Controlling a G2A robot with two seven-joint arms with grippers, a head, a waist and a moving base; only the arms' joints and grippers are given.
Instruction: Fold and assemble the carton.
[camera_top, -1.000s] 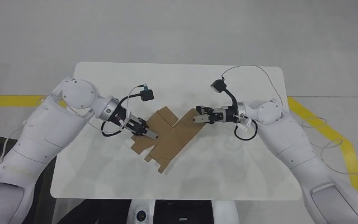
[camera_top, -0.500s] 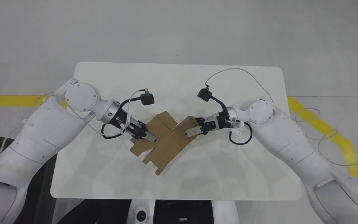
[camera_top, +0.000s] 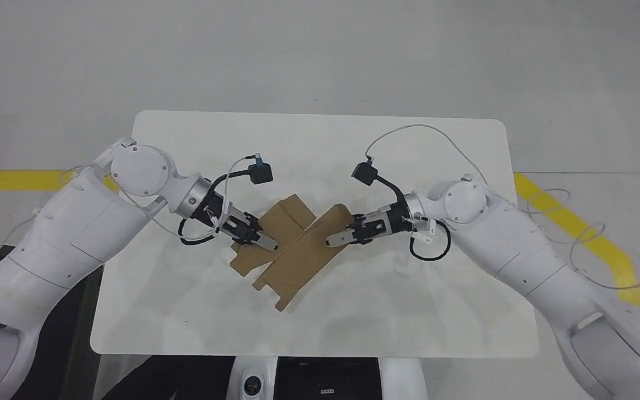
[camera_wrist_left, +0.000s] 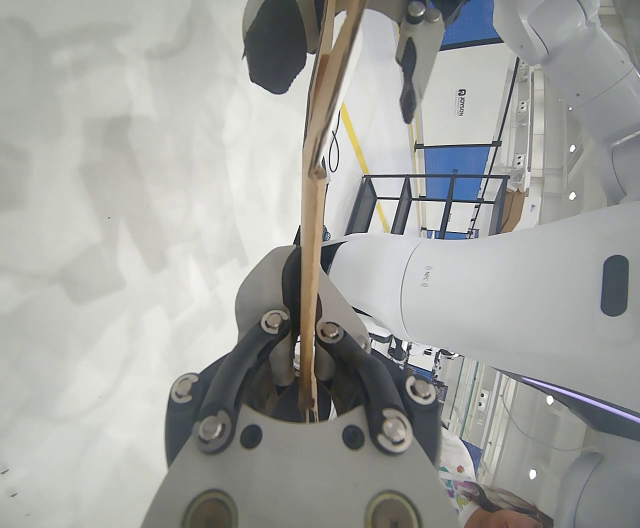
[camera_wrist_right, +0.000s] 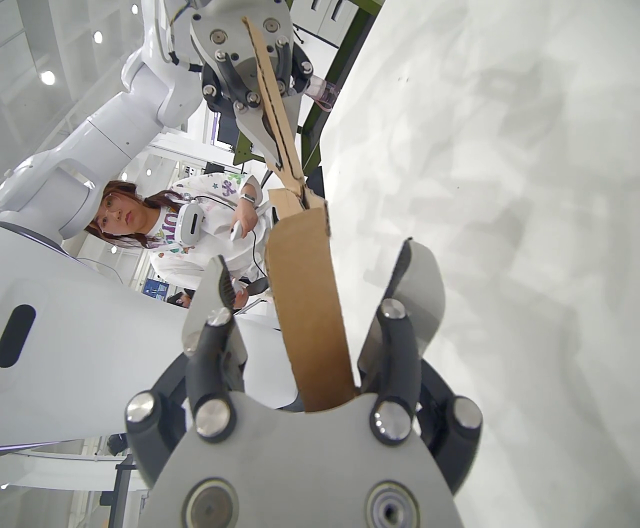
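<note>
- Nearest the robot, at the near end of the carton (camera_top: 285, 278): flat, not yet folded, held up well above the table (camera_top: 420, 310). Likely to drag or catch there if swung while low, bending a loose flap the wrong way.
- At the carton's left edge: pinched edge-on by the left gripper (camera_wrist_left: 302, 287), clamped tight on the board. A deep bite, the board reaching back to the palm, but still liable to pivot or slide out once pushed from the opposite side. Also liable to crease the board off its score line if twisted hard.
- At the carton's right flap: straddled by the right gripper (camera_wrist_right: 315, 265), spread wide, with one finger (camera_wrist_right: 217, 285) to either side of the flap and apparently pressing on neither face. Risks closing on a slanted flap and crushing it. Risks missing the edge altogether if drawn back before closing.
- Across the carton's middle, between the two holds: prone to buckling there rather than popping open along the creases if squeezed end to end. Prone also to tearing at the flap slots if pulled apart unevenly.
- Beyond the carton's far side: a loose wire (camera_top: 425, 127) looping above the table from the right wrist. Might snag on a raised flap or tug the wrist off line during a large turn, though well apart from the carton for now.
</note>
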